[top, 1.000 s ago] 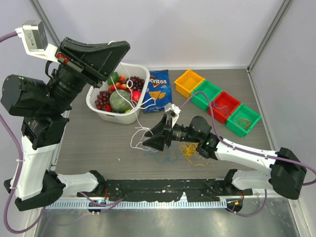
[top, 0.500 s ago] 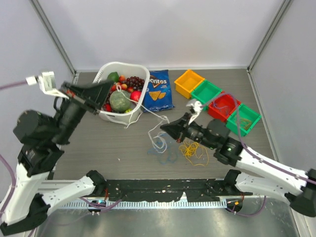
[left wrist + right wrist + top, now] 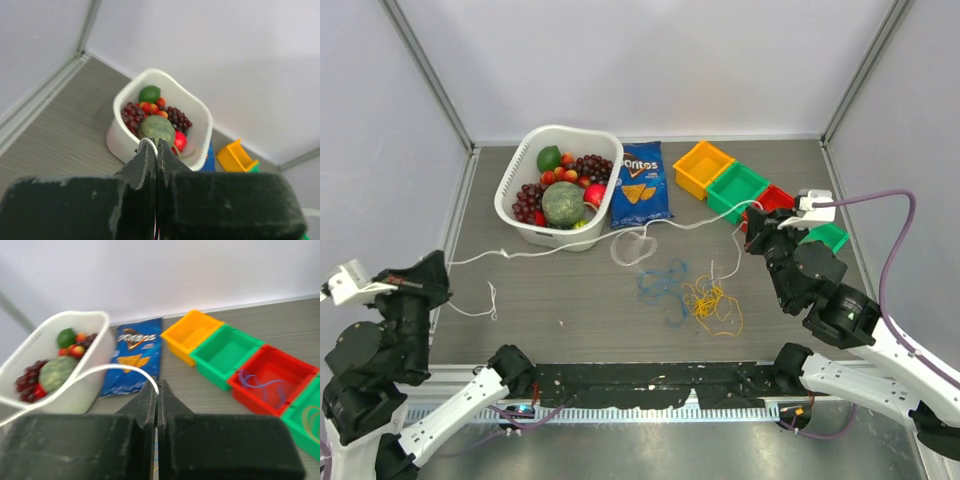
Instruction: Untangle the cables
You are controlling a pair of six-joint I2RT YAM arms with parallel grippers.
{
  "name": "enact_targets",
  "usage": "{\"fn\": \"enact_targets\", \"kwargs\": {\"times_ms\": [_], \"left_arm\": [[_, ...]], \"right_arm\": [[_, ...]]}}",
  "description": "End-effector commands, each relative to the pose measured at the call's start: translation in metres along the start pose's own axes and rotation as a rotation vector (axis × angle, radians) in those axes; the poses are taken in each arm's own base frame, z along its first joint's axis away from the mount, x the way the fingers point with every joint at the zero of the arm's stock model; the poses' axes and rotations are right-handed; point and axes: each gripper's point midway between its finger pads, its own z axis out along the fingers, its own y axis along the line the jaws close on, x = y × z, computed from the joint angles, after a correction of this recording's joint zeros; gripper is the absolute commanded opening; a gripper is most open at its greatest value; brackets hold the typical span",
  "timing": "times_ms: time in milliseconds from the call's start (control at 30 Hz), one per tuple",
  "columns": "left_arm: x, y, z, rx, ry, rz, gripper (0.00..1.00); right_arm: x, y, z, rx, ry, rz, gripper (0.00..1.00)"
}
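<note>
- Tension: thin white string cable (image 3: 700,220) runs loosely between both arms, apparently to draw it clear of the bundle.
- Grip: left gripper (image 3: 156,150) and right gripper (image 3: 157,389) have fingers pressed together, each pinching a white end.
- Remainder: thin blue string (image 3: 663,285) and yellow string (image 3: 713,303) lie slack, side by side, on grey table (image 3: 560,300).

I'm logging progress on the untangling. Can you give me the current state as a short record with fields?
left gripper: shut on white cable
right gripper: shut on the same cable
white cable: strung between the two grippers
blue cable: lying loose on the table
yellow cable: lying loose, right of the blue
</note>
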Motion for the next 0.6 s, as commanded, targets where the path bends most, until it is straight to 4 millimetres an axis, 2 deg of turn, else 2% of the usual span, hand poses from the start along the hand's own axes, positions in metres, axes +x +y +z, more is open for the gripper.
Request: {"fn": "enact_targets", "kwargs": {"times_ms": [0, 133, 233, 367, 400, 433, 467, 500, 533, 567], "left_arm": [[-0.018, 0.03, -0.004, -0.137, -0.076, 0.032, 0.0], [-0.015, 0.027, -0.002, -0.129, -0.054, 0.068, 0.0], [-0.007, 0.027, 0.001, -0.141, -0.036, 0.106, 0.0], [0.014, 0.022, 0.012, -0.166, 0.022, 0.216, 0.0], [0.021, 0.02, 0.016, -0.182, 0.048, 0.262, 0.0], [0.028, 0.018, 0.018, -0.19, 0.077, 0.293, 0.0], [0.037, 0.014, 0.021, -0.183, 0.116, 0.319, 0.0], [0.048, 0.008, 0.023, -0.166, 0.154, 0.319, 0.0], [0.063, -0.002, 0.025, -0.123, 0.199, 0.298, 0.0], [0.078, -0.02, 0.028, -0.047, 0.236, 0.251, 0.0]], "right_arm": [[-0.039, -0.049, -0.007, 0.285, -0.084, -0.102, 0.01], [-0.052, -0.064, -0.015, 0.37, -0.114, -0.102, 0.01], [-0.075, -0.064, -0.022, 0.365, -0.155, -0.041, 0.01], [-0.113, -0.044, -0.026, 0.251, -0.199, 0.038, 0.01], [-0.117, -0.037, -0.025, 0.218, -0.199, 0.042, 0.01], [-0.131, -0.034, -0.028, 0.2, -0.219, 0.068, 0.01], [-0.133, -0.024, -0.025, 0.156, -0.214, 0.067, 0.01], [-0.145, -0.014, -0.025, 0.114, -0.23, 0.09, 0.01], [-0.149, 0.001, -0.023, 0.043, -0.228, 0.092, 0.01], [-0.155, 0.015, -0.018, -0.001, -0.231, 0.097, 0.01]]}}
